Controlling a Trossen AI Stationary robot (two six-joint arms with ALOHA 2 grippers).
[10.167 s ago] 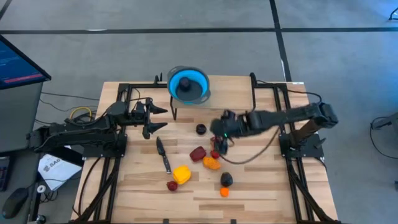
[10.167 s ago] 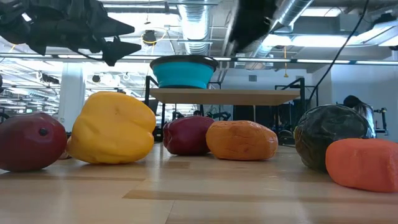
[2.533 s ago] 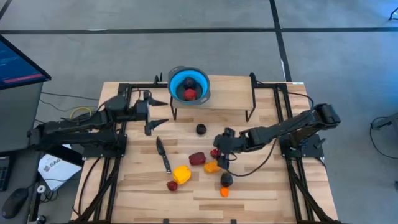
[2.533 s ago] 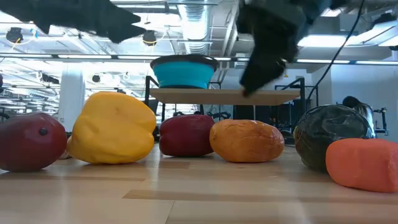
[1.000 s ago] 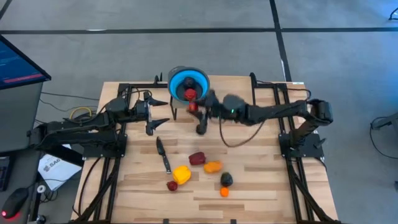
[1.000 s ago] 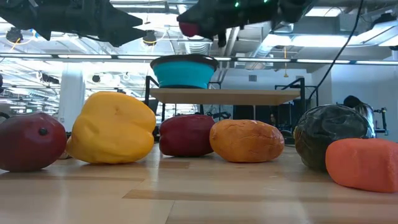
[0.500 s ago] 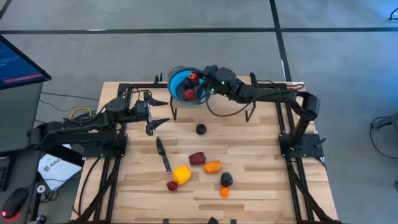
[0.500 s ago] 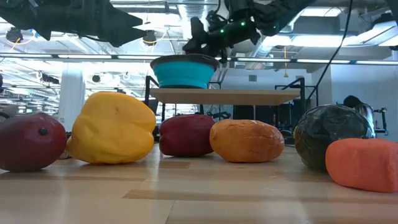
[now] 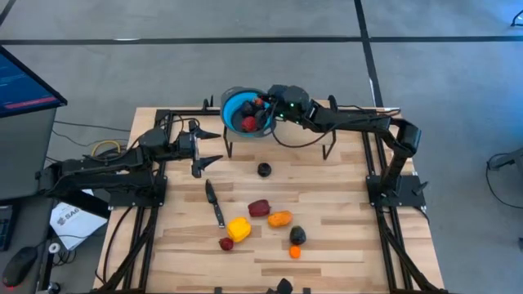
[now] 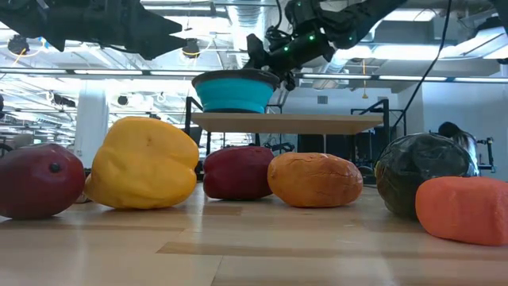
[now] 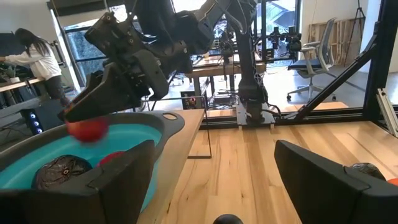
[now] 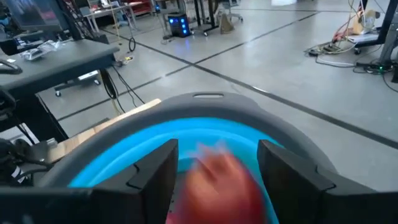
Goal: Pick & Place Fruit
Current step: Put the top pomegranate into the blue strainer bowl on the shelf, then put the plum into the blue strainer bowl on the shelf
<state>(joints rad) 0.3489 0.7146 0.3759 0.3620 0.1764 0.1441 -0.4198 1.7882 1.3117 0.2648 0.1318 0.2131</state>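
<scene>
Seven toy fruits are lying on the wooden counter [image 9: 343,245] in the high view: a black one [image 9: 264,170] alone near the middle, then a dark red one [image 9: 259,207], an orange one [image 9: 279,219], the larger yellow fruit [image 9: 239,229], a small red one [image 9: 226,243], a dark one [image 9: 298,235] and a small orange one [image 9: 295,252]. A black-handled knife [image 9: 214,204] is lying just beside the cluster. The right hand [image 9: 265,106] is hovering over the blue bowl [image 9: 233,98], where red fruit is showing. The left hand [image 9: 208,147] is waiting beside the bowl, released and empty. Print on a paper sheet [image 9: 69,220] beside the counter is too small to read.

The low view is showing what the overhead one is not: the bowl [image 10: 232,91] is standing on a raised wooden shelf [image 10: 286,121], with the right hand [image 10: 266,52] just above its rim.

The left wrist view is catching the red fruit [image 11: 87,129] right at the tip of the right hand [image 11: 78,115], above the bowl's rim [image 11: 161,124]. A dark fruit [image 11: 59,171] and another red one [image 11: 112,158] are resting inside. A person [image 11: 31,59] is standing in the room behind.

In the right wrist view the fingers [image 12: 155,168] are standing apart, and the red fruit [image 12: 217,180] is blurring between them over the bowl [image 12: 208,102], loose from the released hand.
</scene>
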